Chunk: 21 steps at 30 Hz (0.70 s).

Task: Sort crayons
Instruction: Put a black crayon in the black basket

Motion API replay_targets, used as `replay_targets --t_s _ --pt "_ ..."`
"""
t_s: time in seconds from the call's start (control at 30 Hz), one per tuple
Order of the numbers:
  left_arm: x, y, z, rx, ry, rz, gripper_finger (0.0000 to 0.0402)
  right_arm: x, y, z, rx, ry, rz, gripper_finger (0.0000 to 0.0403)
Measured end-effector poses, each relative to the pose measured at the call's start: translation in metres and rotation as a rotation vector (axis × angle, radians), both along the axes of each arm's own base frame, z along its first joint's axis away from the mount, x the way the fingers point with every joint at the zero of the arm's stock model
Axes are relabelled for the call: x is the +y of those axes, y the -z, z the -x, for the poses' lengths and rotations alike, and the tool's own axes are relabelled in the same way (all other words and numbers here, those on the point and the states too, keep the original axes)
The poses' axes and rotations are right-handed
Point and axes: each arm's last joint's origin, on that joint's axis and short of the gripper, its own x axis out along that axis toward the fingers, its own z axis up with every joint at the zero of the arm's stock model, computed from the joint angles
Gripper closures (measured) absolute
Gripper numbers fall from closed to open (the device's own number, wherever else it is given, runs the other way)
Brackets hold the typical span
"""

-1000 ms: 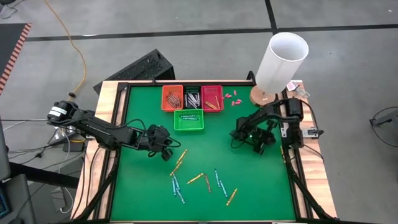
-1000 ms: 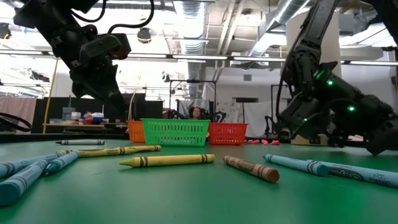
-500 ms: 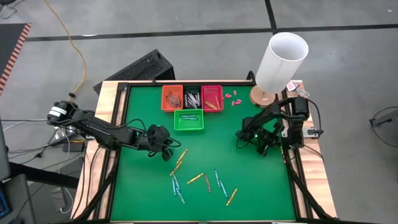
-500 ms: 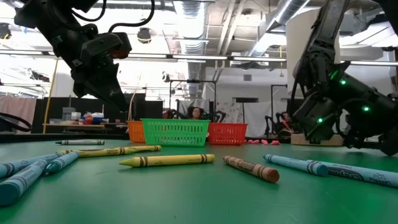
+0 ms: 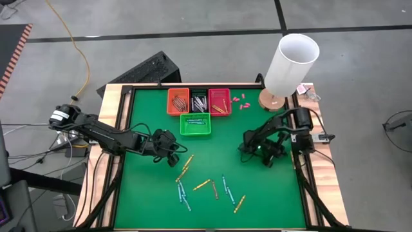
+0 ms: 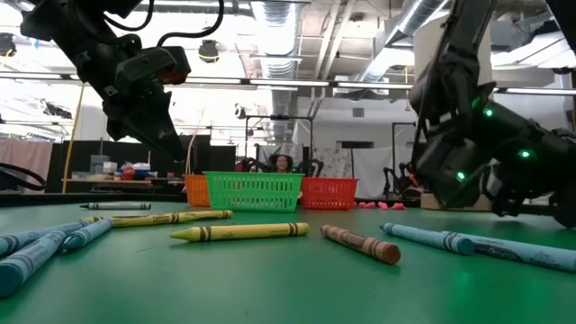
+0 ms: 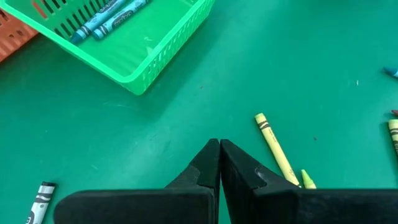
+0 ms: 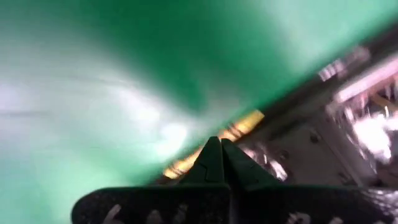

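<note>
Green felt (image 5: 270, 187) is still littered with loose crayons (image 5: 212, 187) just past the green basket (image 5: 196, 125), and with both the left gripper (image 7: 219, 163) and right gripper (image 5: 245, 145) clamped shut on nothing, a crayon could easily get nudged and rolled away instead of being picked up.

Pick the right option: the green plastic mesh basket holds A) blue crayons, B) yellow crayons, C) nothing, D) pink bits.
A: in the left wrist view, blue paper-wrapped crayons lie inside the green plastic mesh basket, and no yellow ones show in it.
</note>
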Motion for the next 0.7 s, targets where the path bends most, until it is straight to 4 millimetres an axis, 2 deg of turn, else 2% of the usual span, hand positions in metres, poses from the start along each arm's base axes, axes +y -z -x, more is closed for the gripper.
replay_targets --t_s 0.13,0.53,0.7 --pt "0.0 0.0 0.0 -0.004 -0.001 0.0 0.0401 0.004 -0.002 -0.006 -0.039 -0.098 0.046 0.0403" --pt "0.0 0.0 0.0 -0.008 -0.005 -0.002 0.0401 -0.023 0.003 0.022 0.104 -0.092 0.089 0.0403" --pt "0.0 -0.001 0.0 -0.009 -0.006 -0.002 0.0401 -0.027 0.005 0.023 0.099 -0.078 0.084 0.0403"
